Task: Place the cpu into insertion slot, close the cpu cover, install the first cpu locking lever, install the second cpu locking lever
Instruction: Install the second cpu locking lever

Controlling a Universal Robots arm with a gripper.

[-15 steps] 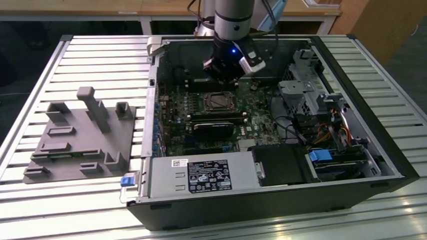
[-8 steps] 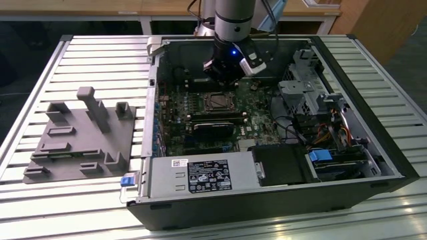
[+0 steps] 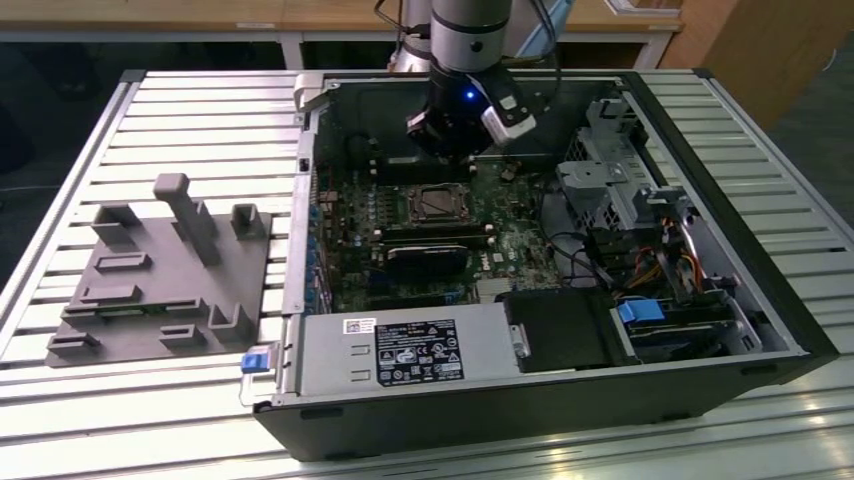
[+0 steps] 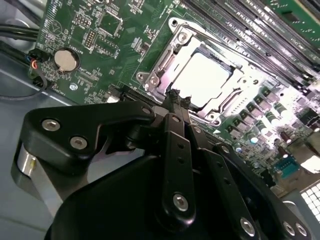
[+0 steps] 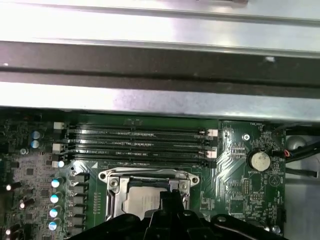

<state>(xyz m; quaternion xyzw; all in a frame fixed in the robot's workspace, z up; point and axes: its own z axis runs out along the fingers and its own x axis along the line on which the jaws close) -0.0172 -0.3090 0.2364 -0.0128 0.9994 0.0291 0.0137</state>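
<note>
The cpu (image 4: 202,77) (image 5: 136,204) lies in the insertion slot (image 3: 438,205) on the green board, its silvery face up. The cpu cover (image 4: 162,62) (image 5: 150,176), a thin metal frame, lies flat around it, and the chip shows through its cut-out. My gripper (image 3: 457,140) hangs inside the open computer case, just beyond the socket's far side in the exterior view. In both wrist views its black fingertips (image 4: 175,96) (image 5: 170,196) are pressed together over the socket's edge, holding nothing. How the locking levers stand I cannot make out.
Long memory slots (image 5: 140,142) (image 4: 240,20) run beside the socket, and a coin battery (image 4: 66,59) (image 5: 259,160) sits nearby. A dark heatsink (image 3: 427,262), the power supply (image 3: 400,350), a drive cage (image 3: 614,180) and cables (image 3: 654,260) crowd the case. A grey fixture (image 3: 160,270) stands on the exterior view's left.
</note>
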